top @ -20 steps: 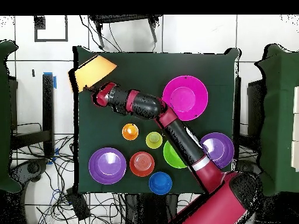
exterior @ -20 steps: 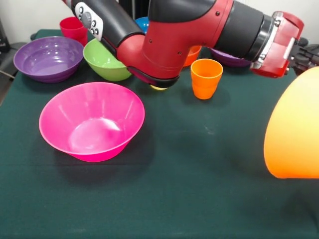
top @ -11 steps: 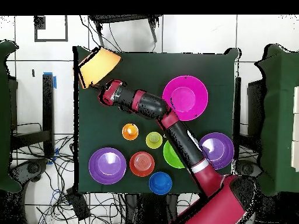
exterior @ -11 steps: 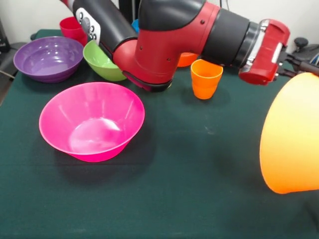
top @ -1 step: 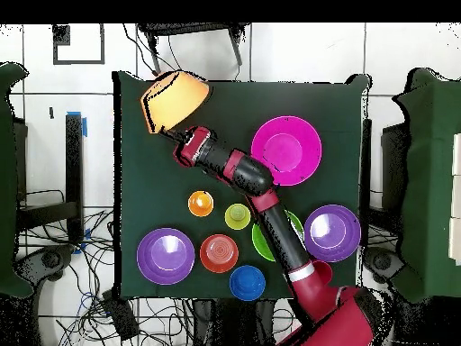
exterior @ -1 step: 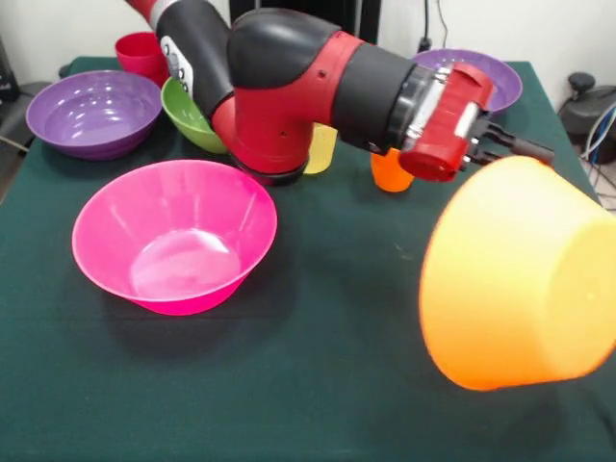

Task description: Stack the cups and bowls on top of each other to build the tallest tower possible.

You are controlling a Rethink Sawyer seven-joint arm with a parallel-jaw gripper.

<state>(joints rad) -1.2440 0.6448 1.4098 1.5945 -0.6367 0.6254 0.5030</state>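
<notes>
The gripper [exterior @ -1 step: 515,149] fingers are clamping the large orange bowl [exterior @ -1 step: 520,274] by its rim, carrying it tipped above the table [exterior @ -1 step: 318,385]; the pink bowl [exterior @ -1 step: 173,236] is lying well across the table from it.

A robotics lab or test room. A bench [top @ -1 step: 135,180] draped in dark green cloth stands on a white tiled floor [top @ -1 step: 297,50]. Loose black cables [top @ -1 step: 99,270] sprawl over the floor at about 7 o'clock of the bench in the overhead view. Strips of blue tape [top @ -1 step: 83,122] mark the floor at 9 o'clock. A red and black industrial robot arm [exterior @ -1 step: 289,91] reaches over the bench.
</notes>
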